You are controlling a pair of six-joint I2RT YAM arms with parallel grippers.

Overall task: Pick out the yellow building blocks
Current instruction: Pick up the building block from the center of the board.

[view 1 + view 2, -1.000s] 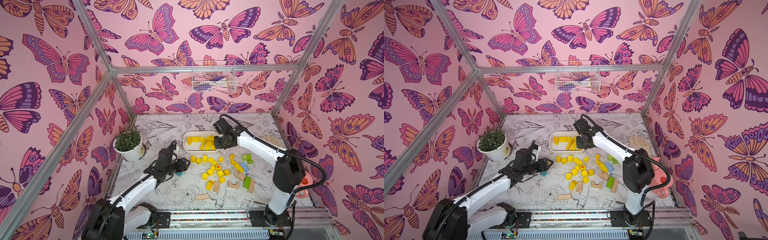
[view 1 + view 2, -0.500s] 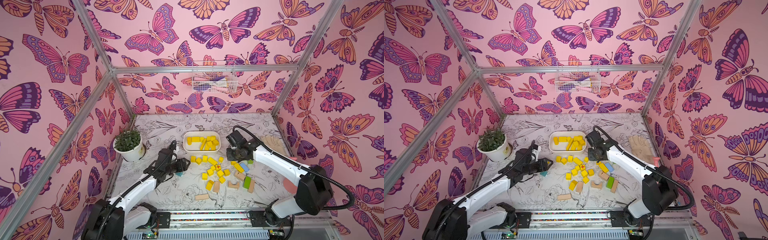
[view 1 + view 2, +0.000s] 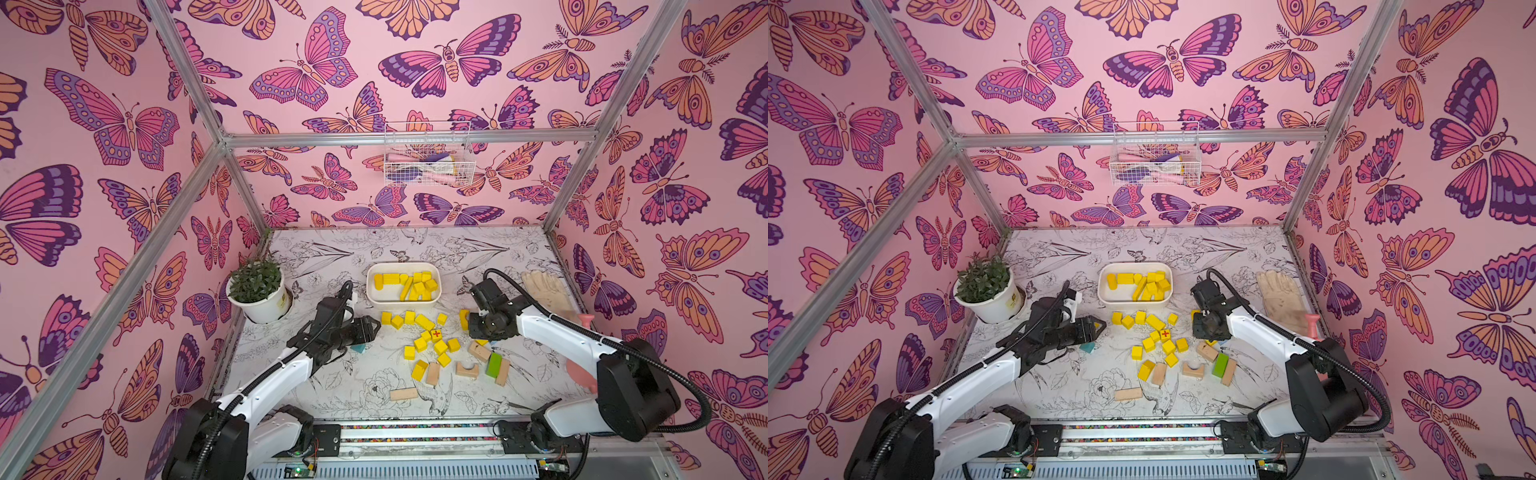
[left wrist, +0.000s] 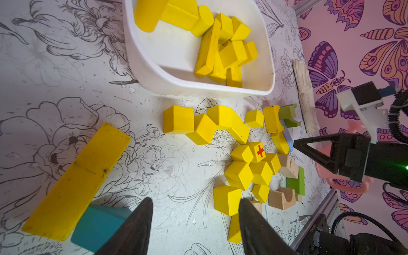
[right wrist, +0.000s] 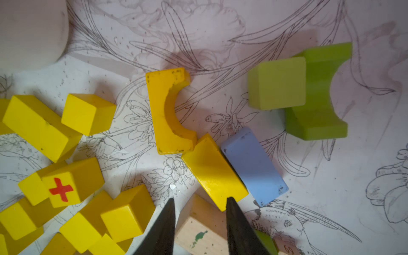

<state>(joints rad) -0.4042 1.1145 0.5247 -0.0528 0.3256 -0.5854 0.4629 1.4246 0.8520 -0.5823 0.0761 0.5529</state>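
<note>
So the yellow building blocks (image 3: 419, 345): some are in the white tub (image 3: 403, 304), the rest loose on the bench (image 3: 457, 249) beside it, and one cube (image 5: 66, 187) has a red cross. The left hand (image 4: 195, 199) is half open and empty; the right hand (image 5: 200, 198) is slightly open and empty too.

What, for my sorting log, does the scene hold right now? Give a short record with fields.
tray: white tray, partly filled with yellow blocks
loose yellow: cluster on the table in front of the tray, including the red-cross cube
other colours: tan blocks, green block, blue block, teal block
left gripper: jaws apart, empty, near the teal block
right gripper: jaws apart, empty, over a yellow bar touching the blue block
bystanders: potted plant, glove
</note>
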